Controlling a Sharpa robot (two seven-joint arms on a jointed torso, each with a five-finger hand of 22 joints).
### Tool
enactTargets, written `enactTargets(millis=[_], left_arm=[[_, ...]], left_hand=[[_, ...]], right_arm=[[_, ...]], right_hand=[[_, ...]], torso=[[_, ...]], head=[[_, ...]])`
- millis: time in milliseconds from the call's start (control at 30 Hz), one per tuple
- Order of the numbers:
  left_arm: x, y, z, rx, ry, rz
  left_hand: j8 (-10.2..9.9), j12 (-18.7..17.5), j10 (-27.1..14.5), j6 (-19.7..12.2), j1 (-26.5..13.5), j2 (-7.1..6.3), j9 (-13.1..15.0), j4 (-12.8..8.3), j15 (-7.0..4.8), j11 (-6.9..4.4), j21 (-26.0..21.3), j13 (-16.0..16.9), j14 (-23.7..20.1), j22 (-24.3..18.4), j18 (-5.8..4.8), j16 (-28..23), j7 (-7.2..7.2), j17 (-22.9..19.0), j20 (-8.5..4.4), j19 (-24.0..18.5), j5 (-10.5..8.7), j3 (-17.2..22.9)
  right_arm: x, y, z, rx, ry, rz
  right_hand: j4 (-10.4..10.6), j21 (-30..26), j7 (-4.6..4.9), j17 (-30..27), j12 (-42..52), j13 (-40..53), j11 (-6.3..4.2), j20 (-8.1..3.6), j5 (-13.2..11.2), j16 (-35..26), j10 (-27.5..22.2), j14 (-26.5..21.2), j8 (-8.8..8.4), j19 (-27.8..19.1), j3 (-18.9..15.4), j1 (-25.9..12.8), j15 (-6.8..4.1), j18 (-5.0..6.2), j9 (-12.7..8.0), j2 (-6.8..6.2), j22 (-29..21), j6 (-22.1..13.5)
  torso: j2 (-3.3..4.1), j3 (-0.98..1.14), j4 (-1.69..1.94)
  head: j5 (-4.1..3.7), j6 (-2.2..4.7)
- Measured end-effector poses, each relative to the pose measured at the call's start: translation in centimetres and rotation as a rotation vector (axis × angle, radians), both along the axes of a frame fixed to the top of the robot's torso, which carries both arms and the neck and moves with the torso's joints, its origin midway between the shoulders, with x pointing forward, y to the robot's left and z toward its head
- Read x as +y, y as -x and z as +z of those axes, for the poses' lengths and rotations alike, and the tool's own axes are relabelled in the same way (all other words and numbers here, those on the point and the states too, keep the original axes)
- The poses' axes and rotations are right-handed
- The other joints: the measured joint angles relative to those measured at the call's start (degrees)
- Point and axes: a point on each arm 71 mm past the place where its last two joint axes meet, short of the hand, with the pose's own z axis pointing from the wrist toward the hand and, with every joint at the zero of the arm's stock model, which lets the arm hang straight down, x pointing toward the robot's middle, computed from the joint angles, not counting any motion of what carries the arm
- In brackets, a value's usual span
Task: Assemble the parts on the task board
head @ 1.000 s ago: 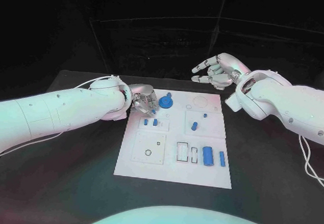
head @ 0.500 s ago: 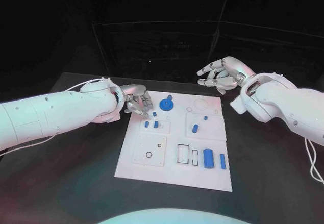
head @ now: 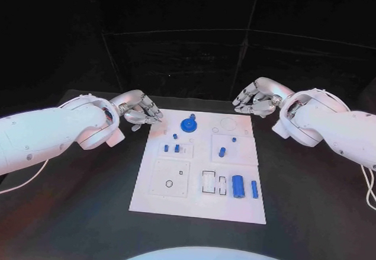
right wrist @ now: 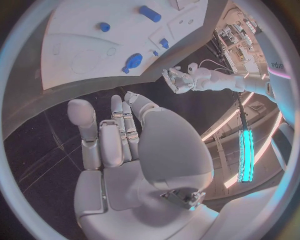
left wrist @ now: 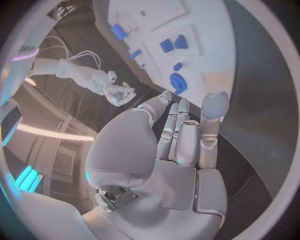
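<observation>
Left hand: fingers loosely curled, holding nothing, just off the board's far left corner.
Right hand: fingers curled in, empty, beyond the board's far right corner.
Board: white plate mid-tabletop, long axis running away from the robot.
Round knob: standing near the far edge.
Bars: two lying near the right edge, long axes along the board's.
Progress: judged partway; dark-outlined slots beside the bars look unfilled.

Black table, white task board flat at its middle, small blue parts on the board.
</observation>
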Motion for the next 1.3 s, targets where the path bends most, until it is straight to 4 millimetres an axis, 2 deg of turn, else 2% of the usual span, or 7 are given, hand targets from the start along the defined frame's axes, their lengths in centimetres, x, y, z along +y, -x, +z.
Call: enactTargets(millis=[67,133,200,267,400,700,1300], left_arm=[[0.0,0.3,0.3,0.028,0.130,0.022],[-0.2,0.5,0.5,0.053,0.241,0.037],[-0.5,0.8,0.8,0.078,0.362,0.051],[-0.7,1.0,1.0,0.095,0.459,0.063],[-1.0,1.2,1.4,0.118,0.620,0.090],[-1.3,1.4,1.7,0.125,0.783,0.126],[-1.2,1.4,1.9,0.099,0.838,0.149]], left_hand=[[0.01,0.74,0.72,0.17,-1.42,-0.33,-0.02,0.90,0.03,-0.20,-2.80,0.16,-0.73,-2.64,0.16,-1.11,-0.16,-2.42,-0.04,-1.59,0.00,-0.90],[0.23,0.96,0.72,0.28,-2.07,-0.61,-0.12,1.62,-0.02,-0.19,-8.34,0.16,-3.35,-7.69,1.66,-4.01,-0.28,-8.31,-0.03,-4.53,0.00,-1.62],[0.23,1.56,0.71,0.28,-2.06,-0.60,-0.29,2.00,0.06,-0.19,-11.62,0.16,-6.12,-10.24,2.13,-7.17,-0.28,-14.45,0.07,-6.66,0.00,-2.25],[0.33,1.70,0.55,0.28,-2.16,-0.49,-0.32,2.24,0.13,-0.29,-12.73,0.16,-7.72,-10.95,2.21,-8.89,-0.28,-17.66,0.12,-7.49,0.00,-2.61],[0.46,2.24,0.15,0.28,-2.06,0.04,-0.32,2.55,0.14,-0.10,-13.97,0.16,-9.94,-11.81,2.23,-11.42,-0.28,-22.31,0.32,-8.13,0.00,-2.92],[0.46,2.43,-0.76,0.28,-1.76,0.34,-0.46,2.40,0.30,0.03,-15.26,0.15,-11.39,-12.61,2.23,-13.04,-0.28,-25.57,0.41,-8.60,0.00,-3.39],[0.46,2.89,-1.36,-0.47,-1.47,0.63,-0.51,2.40,0.50,0.23,-15.94,0.09,-11.99,-13.08,2.22,-13.60,0.03,-26.55,0.50,-8.68,0.00,-3.39]], right_arm=[[0.2,0.4,-0.5,-0.007,0.054,0.006],[0.4,0.8,-1.1,-0.011,0.101,0.010],[0.5,1.2,-1.7,-0.015,0.153,0.011],[0.7,1.5,-2.3,-0.016,0.197,0.012],[1.0,2.1,-3.3,-0.019,0.275,0.016],[1.8,3.0,-4.5,-0.022,0.377,0.039],[2.8,3.4,-5.7,0.006,0.429,0.076]], right_hand=[[0.13,-0.01,0.13,-0.25,-1.97,-1.43,0.10,0.08,-0.45,-0.03,0.09,0.00,-0.14,0.08,0.16,-0.47,0.00,0.00,0.00,-0.46,-0.25,0.14],[0.28,-0.43,0.05,-0.57,-3.42,-2.41,0.34,0.08,-0.67,-0.44,-0.16,0.00,-0.41,0.08,0.31,-0.76,0.00,0.00,0.00,-0.77,-0.64,0.44],[0.28,-0.71,0.06,-0.94,-4.76,-3.50,0.68,0.10,-1.65,-0.59,-1.23,0.03,-0.98,0.06,0.31,-1.06,0.03,0.19,-0.01,-1.69,-1.23,0.44],[0.28,-1.04,-0.34,-1.33,-5.63,-4.27,0.72,0.31,-2.55,-0.99,-2.27,0.21,-1.55,-0.15,0.31,-1.43,0.22,0.91,-0.08,-2.06,-1.60,0.05],[0.28,-1.04,-0.46,-2.72,-6.19,-5.32,0.81,0.51,-3.13,-1.83,-2.73,0.21,-2.20,0.05,0.31,-1.27,0.22,0.92,-0.09,-2.34,-1.61,-0.08],[0.46,-1.04,-0.04,-3.27,-7.51,-8.07,1.04,0.92,-3.34,-2.05,-2.50,0.19,-4.16,0.47,0.79,-0.98,0.64,0.91,-0.09,-2.63,-1.31,-0.90],[-0.74,-1.04,0.27,-3.27,-8.48,-11.47,1.38,1.12,-3.34,-2.05,-1.38,0.19,-4.80,0.67,3.71,0.17,1.05,0.91,0.04,-2.39,-1.10,0.65]], torso=[[0.03,0.00,-0.05],[0.07,0.00,-0.11],[0.10,0.00,-0.12],[0.10,0.02,-0.12],[0.10,0.07,-0.12],[0.10,0.07,-0.03],[0.14,0.04,0.03]], head=[[-0.66,0.22],[-1.29,0.38],[-1.69,0.45],[-1.94,0.54],[-2.14,0.66],[-2.42,0.57],[-2.65,0.28]])
